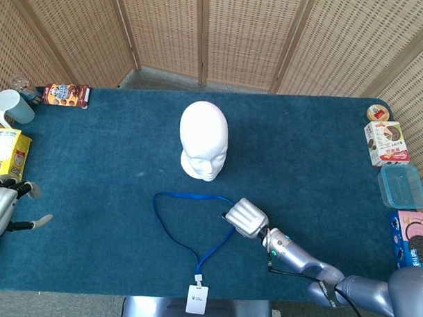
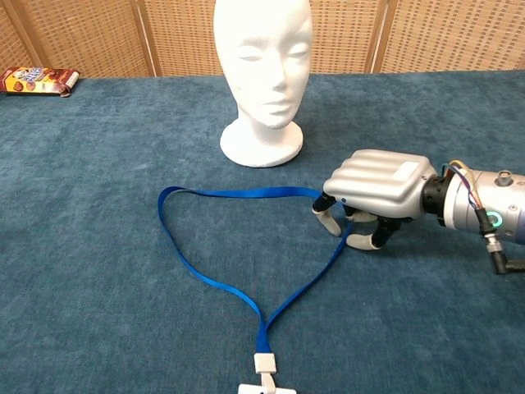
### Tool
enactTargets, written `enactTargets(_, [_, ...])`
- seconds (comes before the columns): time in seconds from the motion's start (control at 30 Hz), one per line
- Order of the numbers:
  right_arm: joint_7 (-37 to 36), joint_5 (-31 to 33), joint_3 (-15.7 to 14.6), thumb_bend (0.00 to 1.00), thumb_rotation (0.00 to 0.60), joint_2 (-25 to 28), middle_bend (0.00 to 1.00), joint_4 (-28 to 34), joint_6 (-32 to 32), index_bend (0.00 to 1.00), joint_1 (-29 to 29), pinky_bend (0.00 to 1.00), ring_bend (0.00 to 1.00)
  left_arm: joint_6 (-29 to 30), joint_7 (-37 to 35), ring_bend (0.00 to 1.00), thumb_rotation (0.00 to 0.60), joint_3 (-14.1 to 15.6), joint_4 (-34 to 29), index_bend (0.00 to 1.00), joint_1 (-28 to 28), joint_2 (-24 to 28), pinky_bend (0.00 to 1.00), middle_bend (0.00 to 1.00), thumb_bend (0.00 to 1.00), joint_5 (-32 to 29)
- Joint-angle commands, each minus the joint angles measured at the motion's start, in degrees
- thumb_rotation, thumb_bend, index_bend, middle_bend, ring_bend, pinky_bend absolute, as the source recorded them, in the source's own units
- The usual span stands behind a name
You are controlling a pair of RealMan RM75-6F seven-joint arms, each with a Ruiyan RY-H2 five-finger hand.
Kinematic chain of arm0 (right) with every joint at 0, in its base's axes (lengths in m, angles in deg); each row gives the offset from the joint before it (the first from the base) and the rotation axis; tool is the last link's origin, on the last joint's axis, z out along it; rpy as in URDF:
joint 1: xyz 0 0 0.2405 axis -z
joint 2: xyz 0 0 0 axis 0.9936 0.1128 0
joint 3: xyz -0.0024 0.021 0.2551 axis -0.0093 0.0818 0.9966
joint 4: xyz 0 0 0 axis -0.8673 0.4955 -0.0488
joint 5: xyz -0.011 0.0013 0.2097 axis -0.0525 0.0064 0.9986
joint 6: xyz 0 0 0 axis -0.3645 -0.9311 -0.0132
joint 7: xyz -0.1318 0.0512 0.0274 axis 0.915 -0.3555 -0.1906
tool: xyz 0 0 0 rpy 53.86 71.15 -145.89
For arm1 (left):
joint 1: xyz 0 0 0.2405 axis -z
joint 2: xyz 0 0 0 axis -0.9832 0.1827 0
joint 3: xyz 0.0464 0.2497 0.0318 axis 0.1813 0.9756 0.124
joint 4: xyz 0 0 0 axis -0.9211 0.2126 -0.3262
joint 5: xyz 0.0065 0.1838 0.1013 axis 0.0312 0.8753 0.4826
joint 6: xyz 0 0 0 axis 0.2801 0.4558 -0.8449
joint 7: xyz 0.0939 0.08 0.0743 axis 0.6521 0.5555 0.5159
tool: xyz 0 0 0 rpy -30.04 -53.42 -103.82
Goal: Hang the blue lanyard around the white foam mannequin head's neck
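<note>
On the blue surface [image 1: 93, 161], near its middle, stands the white foam mannequin head [image 1: 204, 139]. It is upright on its round base and its face looks toward the robot. Nothing hangs around its neck.

Just in front of the head, the blue lanyard [image 2: 215, 246] lies flat on the cloth as an open loop. The two sides of the strap come together in a point toward the robot, and there a white clip and a badge [image 1: 197, 298] are attached at the near edge of the surface. The lanyard and the head are apart; they do not touch.

At the right corner of the loop, the right hand [image 2: 377, 185] is placed palm down over the strap. Its fingertips [image 2: 330, 220] are bent down to the cloth, and the strap passes between them in the chest view. Whether the strap is really pinched or only touched, I cannot tell from the pictures.

At the far left edge, the left hand [image 1: 3, 205] rests with fingers apart and holds nothing.

Along the left side are a light blue cup [image 1: 12, 107], a yellow box [image 1: 6, 153] and a snack packet [image 1: 66, 95]. Along the right side are a biscuit box [image 1: 386, 143], a clear container with a blue lid [image 1: 402, 186] and a pink packet [image 1: 414, 238].
</note>
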State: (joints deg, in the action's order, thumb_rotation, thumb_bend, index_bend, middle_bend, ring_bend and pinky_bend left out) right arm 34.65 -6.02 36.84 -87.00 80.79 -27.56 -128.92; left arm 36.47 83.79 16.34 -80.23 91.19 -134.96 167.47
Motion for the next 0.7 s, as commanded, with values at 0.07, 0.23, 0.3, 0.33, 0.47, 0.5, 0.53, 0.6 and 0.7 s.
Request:
enactTargets(0.07, [-0.07, 0.06, -0.07, 0.44, 0.6, -0.16, 1.0, -0.1, -0.18, 0.52, -0.09, 1.0, 1.0, 0.04, -0.11, 0.4, 0.391, 0.05, 0.11, 0.45, -0.06, -0.04, 0.23, 0.5, 0.14, -0.02])
enactTargets(0.23, [-0.28, 0.29, -0.15, 0.45, 0.6, -0.24, 1.0, -0.18, -0.49, 0.53, -0.17, 1.0, 1.0, 0.0, -0.18, 0.4, 0.393, 0.1, 0.23, 0.45, -0.05, -0.09, 0.23, 0.5, 0.14, 0.06])
enactTargets(0.3, [-0.29, 0.29, -0.23, 0.45, 0.6, -0.32, 1.0, -0.21, -0.49, 0.53, -0.16, 1.0, 1.0, -0.04, -0.22, 0.4, 0.39, 0.08, 0.28, 0.45, -0.01, -0.14, 0.23, 0.5, 0.14, 0.06])
enactTargets(0.33, [-0.3, 0.29, -0.29, 0.46, 0.598, -0.34, 1.0, -0.21, -0.53, 0.53, -0.15, 1.0, 1.0, -0.03, -0.24, 0.4, 0.39, 0.06, 0.3, 0.45, 0.0, -0.17, 0.23, 0.5, 0.14, 0.06])
enactTargets(0.47, [-0.46, 0.51, -0.31, 0.48, 0.6, -0.27, 1.0, -0.07, -0.47, 0.54, -0.07, 1.0, 1.0, -0.04, -0.54, 0.4, 0.39, 0.04, 0.48, 0.45, 0.03, -0.19, 0.23, 0.5, 0.14, 0.07])
enactTargets(0.5, [-0.46, 0.52, -0.35, 0.48, 0.6, -0.26, 1.0, -0.06, -0.51, 0.54, -0.07, 1.0, 1.0, -0.06, -0.58, 0.4, 0.39, 0.05, 0.51, 0.45, 0.04, -0.21, 0.23, 0.5, 0.15, 0.1])
enactTargets(0.53, [-0.49, 0.55, -0.38, 0.48, 0.6, -0.26, 1.0, -0.04, -0.53, 0.54, -0.05, 1.0, 1.0, -0.08, -0.57, 0.4, 0.392, 0.08, 0.55, 0.45, 0.05, -0.25, 0.23, 0.5, 0.14, 0.15])
enactTargets(0.6, [-0.65, 0.6, -0.45, 0.49, 0.6, -0.27, 1.0, 0.01, -0.43, 0.54, 0.04, 1.0, 1.0, -0.17, -0.57, 0.4, 0.392, 0.16, 0.58, 0.45, 0.07, -0.35, 0.23, 0.5, 0.14, 0.26])
enactTargets(0.7, [-0.95, 0.67, -0.41, 0.49, 0.6, -0.23, 1.0, 0.09, -0.2, 0.54, 0.16, 1.0, 1.0, -0.22, -0.57, 0.4, 0.392, 0.15, 0.65, 0.45, 0.13, -0.44, 0.23, 0.5, 0.14, 0.26])
